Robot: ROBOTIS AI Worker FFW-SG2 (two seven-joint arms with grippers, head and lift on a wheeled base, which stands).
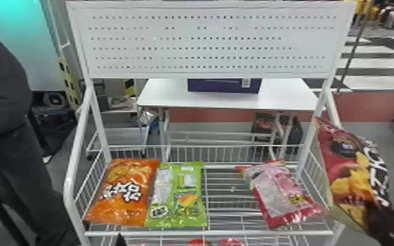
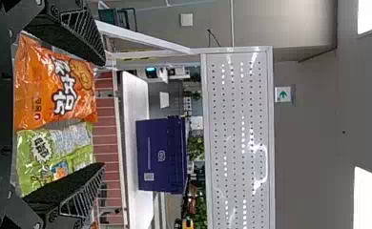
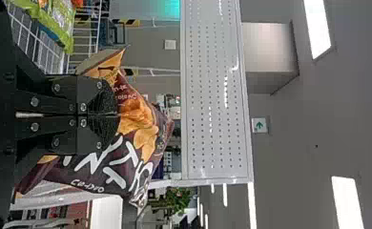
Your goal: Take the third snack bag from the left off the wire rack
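Right gripper (image 1: 378, 219) with its two flat black fingers pressed together on the lower edge of the red-and-black crinkled snack bag printed with yellow chips (image 1: 353, 170). The bag was held roughly upright, outside the white wire rack (image 1: 232, 202) and just beside its right-hand post; whether it touched the post could not be told. In the right wrist view the fingers (image 3: 98, 102) pinched the bag (image 3: 136, 143) flat between them. On the rack's wire shelf lay an orange foil snack bag (image 1: 124, 193) at the left end, a light green snack bag (image 1: 176, 196) touching its right edge, then a bare stretch of wire, then a pink-and-red plastic packet (image 1: 281, 196) lying askew near the right end. Left gripper (image 2: 98, 112) with its ribbed fingers spread wide apart and nothing between them, facing the orange and green bags. Behind the rack's white perforated back panel (image 1: 206, 39) a dark blue box (image 1: 224, 85) stood on a white table (image 1: 278, 96).
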